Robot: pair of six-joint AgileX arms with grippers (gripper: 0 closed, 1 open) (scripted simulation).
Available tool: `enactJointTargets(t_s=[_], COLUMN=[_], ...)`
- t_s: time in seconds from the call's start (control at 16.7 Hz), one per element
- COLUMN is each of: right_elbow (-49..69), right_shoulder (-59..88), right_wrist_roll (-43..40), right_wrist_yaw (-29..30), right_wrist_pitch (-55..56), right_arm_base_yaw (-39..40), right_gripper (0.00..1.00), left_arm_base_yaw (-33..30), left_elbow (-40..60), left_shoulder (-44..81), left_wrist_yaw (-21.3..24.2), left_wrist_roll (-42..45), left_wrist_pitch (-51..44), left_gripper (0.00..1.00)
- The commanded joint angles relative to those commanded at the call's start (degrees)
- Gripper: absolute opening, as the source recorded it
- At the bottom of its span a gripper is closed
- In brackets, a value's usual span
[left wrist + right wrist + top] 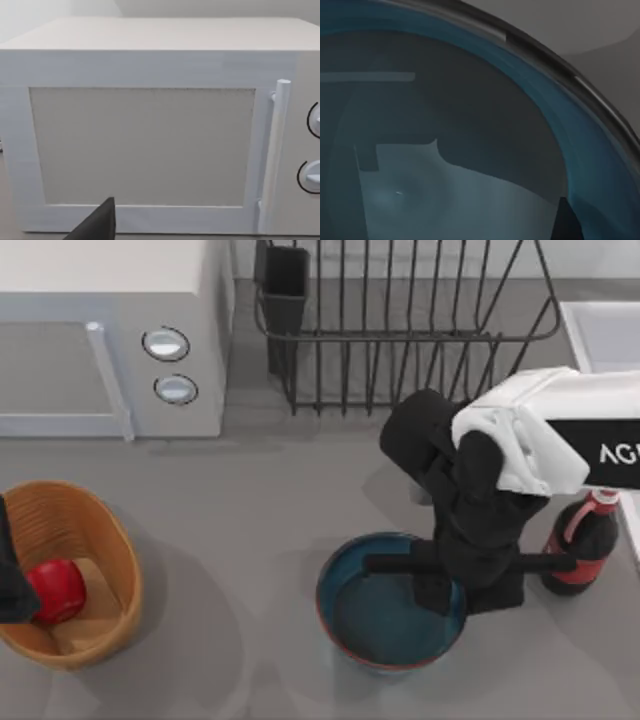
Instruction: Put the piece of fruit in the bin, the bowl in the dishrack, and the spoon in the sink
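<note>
The bowl (392, 602) sits on the worktop near the front, a little right of centre, empty and upright. The fruit (57, 590) already lies in the bin (95, 540) at the near left, so the step in hand looks like the bowl, which has to go to the rack (400, 330) at the far side, behind it.

The right tool (440, 590) hangs over the bowl's right side, at or just inside the rim. The right wrist view looks down the blue inner wall (530, 90) with a dark fingertip (567, 220) at its edge, close to the glaze. I cannot tell how far apart the fingers stand, nor whether they touch the bowl yet.

To do this well, I would have one finger inside the wall and one outside, pinching the rim squarely and deep enough that the bowl does not swing or slip when lifted. The lift should go straight up and clear the bottle (582, 540) standing just right of the bowl. Then carry it far and slightly left, and lower it between the rack's bars, away from the black cup (285, 285).

The left tool (12, 575) is parked at the near left edge beside the bin, its wrist facing the microwave (150, 140); its fingers I cannot judge.
</note>
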Motion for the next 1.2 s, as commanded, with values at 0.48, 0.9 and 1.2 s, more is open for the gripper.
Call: enactJointTargets(t_s=[0.48, 0.9, 1.2], right_elbow=[6.28, 15.06, 15.22], right_shoulder=[-1.19, -6.17, -6.16], right_wrist_roll=[-3.26, -0.7, -0.26], right_wrist_yaw=[4.27, 0.15, 0.0], right_wrist_pitch=[-14.64, -21.59, -21.56], right_arm_base_yaw=[4.06, 0.28, 0.05], right_gripper=[0.0, 0.0, 0.0], left_arm_base_yaw=[0.0, 0.0, 0.0], left_elbow=[0.0, 0.0, 0.0], left_shoulder=[0.0, 0.0, 0.0], left_wrist_yaw=[0.0, 0.0, 0.0], left_wrist_roll=[0.0, 0.0, 0.0], left_wrist_pitch=[0.0, 0.0, 0.0], left_gripper=[1.0, 1.0, 1.0])
